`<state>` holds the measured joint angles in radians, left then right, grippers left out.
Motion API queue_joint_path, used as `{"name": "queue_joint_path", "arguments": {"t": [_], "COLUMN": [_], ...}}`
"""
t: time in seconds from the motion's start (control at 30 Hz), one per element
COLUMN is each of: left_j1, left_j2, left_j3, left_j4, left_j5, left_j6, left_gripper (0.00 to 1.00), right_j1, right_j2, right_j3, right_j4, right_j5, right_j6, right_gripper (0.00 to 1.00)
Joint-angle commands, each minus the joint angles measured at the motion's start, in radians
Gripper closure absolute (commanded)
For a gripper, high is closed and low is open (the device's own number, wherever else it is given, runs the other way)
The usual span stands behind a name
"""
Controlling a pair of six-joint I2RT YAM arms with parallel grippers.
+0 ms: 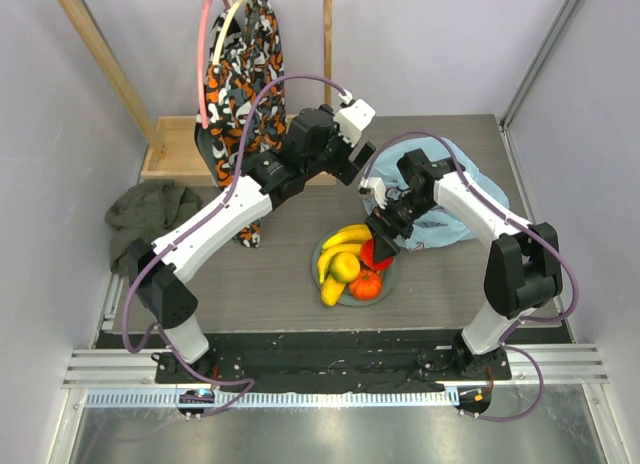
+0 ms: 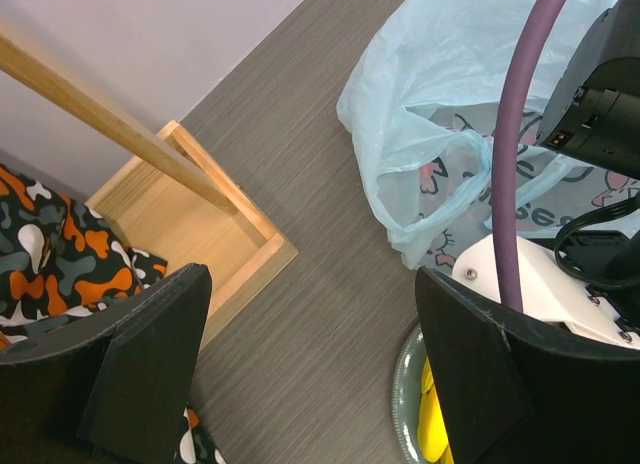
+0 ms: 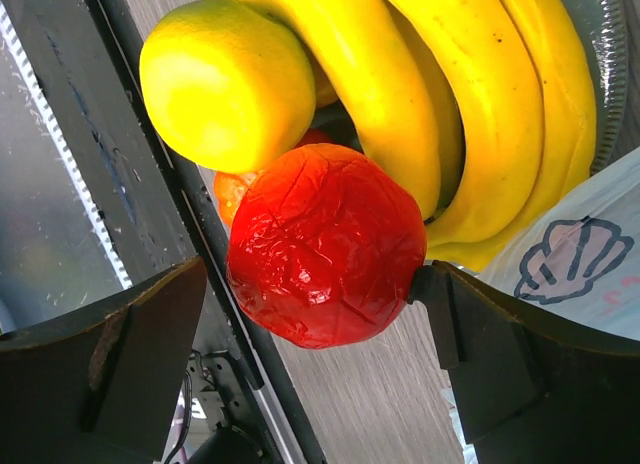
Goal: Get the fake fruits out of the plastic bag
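Note:
The light-blue plastic bag (image 1: 455,199) lies crumpled at the back right and also shows in the left wrist view (image 2: 440,114). A grey-green plate (image 1: 392,274) holds the banana bunch (image 1: 345,239), the yellow-green round fruit (image 1: 346,266), the ribbed orange fruit (image 1: 365,284) and the long yellow-orange fruit (image 1: 330,289). My right gripper (image 3: 315,284) hangs over the plate's right side. The red apple (image 3: 325,244) is between its jaws, touching the right finger, with a small gap at the left finger. My left gripper (image 2: 310,324) is open and empty above bare table left of the bag.
A shallow wooden box (image 1: 175,149) stands at the back left under a wooden rack. The orange-black-white patterned cloth (image 1: 240,64) hangs from the rack. A dark green cloth (image 1: 150,209) lies at the left edge. Metal rails run along the near edge.

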<state>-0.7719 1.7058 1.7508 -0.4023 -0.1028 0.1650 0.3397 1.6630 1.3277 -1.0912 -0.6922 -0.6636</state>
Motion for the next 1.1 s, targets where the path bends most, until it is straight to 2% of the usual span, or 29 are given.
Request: {"name": "queue_joint_path", "arguments": {"t": [0.0, 0.43, 0.77, 1.07], "left_j1": [0.003, 0.003, 0.003, 0.003], "left_j2": [0.008, 0.023, 0.026, 0.038], "left_j3": [0.038, 0.050, 0.055, 0.059], "left_j4": [0.011, 0.007, 0.006, 0.006], "left_j5": [0.037, 0.060, 0.068, 0.075], "left_j6": [-0.005, -0.007, -0.004, -0.004], "left_gripper": [0.12, 0.13, 0.13, 0.14], "right_j1": [0.007, 0.005, 0.007, 0.007], "right_j2": [-0.011, -0.039, -0.039, -0.036], "right_j3": [0.031, 0.061, 0.041, 0.036], "right_j4": [0.024, 0.008, 0.002, 0.016], "right_j5": [0.003, 0.014, -0.102, -0.118], "right_j6": [0.018, 0.045, 0.099, 0.130], "right_gripper": [0.00, 0.00, 0.00, 0.00]}}
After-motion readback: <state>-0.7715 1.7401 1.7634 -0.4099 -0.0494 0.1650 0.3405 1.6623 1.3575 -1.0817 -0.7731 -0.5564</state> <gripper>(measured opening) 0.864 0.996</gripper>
